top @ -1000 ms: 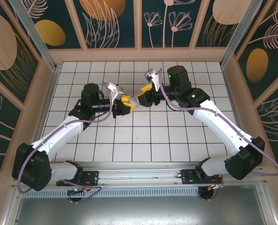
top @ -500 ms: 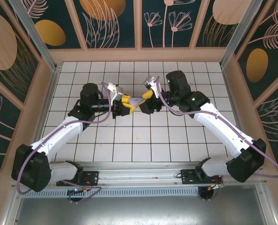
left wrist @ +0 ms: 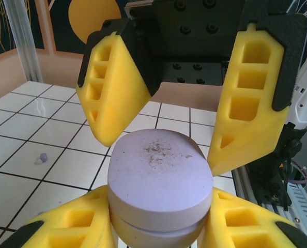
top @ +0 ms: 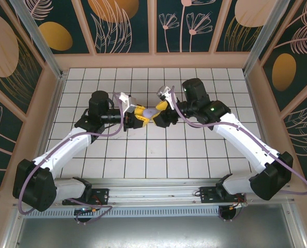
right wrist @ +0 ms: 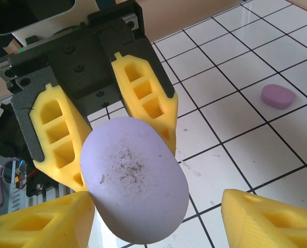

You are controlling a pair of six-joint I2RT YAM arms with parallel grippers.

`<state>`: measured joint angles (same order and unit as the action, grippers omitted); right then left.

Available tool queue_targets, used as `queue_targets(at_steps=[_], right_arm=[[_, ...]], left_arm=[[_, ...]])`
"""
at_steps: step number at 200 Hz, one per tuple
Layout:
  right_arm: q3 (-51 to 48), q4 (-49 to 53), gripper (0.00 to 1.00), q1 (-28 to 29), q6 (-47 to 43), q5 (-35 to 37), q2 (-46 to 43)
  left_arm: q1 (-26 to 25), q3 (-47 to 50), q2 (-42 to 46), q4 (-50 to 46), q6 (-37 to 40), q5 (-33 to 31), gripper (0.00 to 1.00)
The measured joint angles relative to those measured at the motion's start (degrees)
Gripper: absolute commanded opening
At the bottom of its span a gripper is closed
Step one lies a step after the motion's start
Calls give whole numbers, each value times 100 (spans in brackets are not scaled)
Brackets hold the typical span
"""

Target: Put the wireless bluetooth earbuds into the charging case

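Left gripper is pinching charging case; right gripper is straddling it wide open; centre it between fingers before closing.

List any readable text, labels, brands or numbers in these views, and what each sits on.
No readable text in any view.
The charging case has only dark specks on top, no print or logo.
The wall panels show leaf and flower art, no lettering.

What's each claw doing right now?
Left claw: closed, holding the lilac charging case.
Right claw: open, its fingers standing around that case.
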<state>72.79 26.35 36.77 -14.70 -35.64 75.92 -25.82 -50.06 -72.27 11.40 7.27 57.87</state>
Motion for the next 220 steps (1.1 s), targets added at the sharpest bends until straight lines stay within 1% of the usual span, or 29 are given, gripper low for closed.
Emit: queue_targets(at_steps=[43, 72, 115, 196, 220], right_arm=[[114, 39, 65, 85, 138, 590, 48], [269, 22, 65, 85, 264, 802, 116], [326, -407, 65, 37, 463, 1292, 131], [396, -422, 64, 35, 715, 1303, 398], [400, -387, 65, 28, 739, 1174, 398]], left_arm=[[55, -33, -70, -35, 48, -131, 0], [92, -33, -87, -142, 72, -245, 0], [52, -31, -96, -306, 136, -52, 0], [76, 15, -96, -452, 133, -203, 0], [76, 17, -96, -452, 131, -223, 0]])
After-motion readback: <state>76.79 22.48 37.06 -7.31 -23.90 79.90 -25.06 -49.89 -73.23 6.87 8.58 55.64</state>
